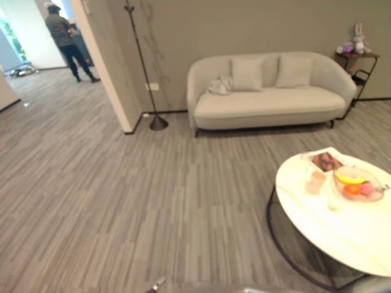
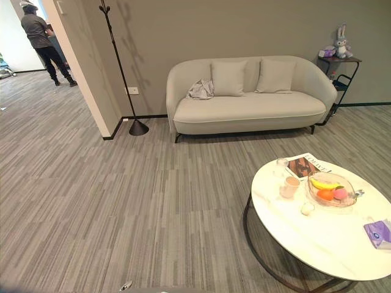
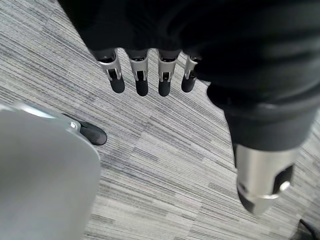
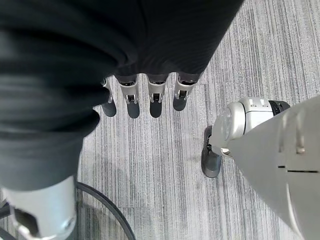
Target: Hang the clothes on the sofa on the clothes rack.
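The magazine on the round white coffee table carries a line of dark print along its top edge, too small to make out from here, and the purple packet near the table's right rim has markings just as unreadable. The clothes, a crumpled pale grey garment, lie on the left end of the cream sofa, slumped against the arm and touching the left of two cushions. The sofa stands against the grey wall, and the clothes rack, a thin black pole on a round base, stands just beside its left end, near the corner of a white partition and a wall socket. A wide stretch of striped grey floor lies open between the sofa and the near edge, and the doorway on the left opens onto more floor where a person stands well away. The table crowds the right side; on it sit a glass fruit bowl, a pink cup and a small glass. A side shelf with a plush rabbit stands off the sofa's right end. The left hand hangs over bare floor, fingers straight and apart, holding nothing; the right hand hangs likewise, fingers extended and empty.
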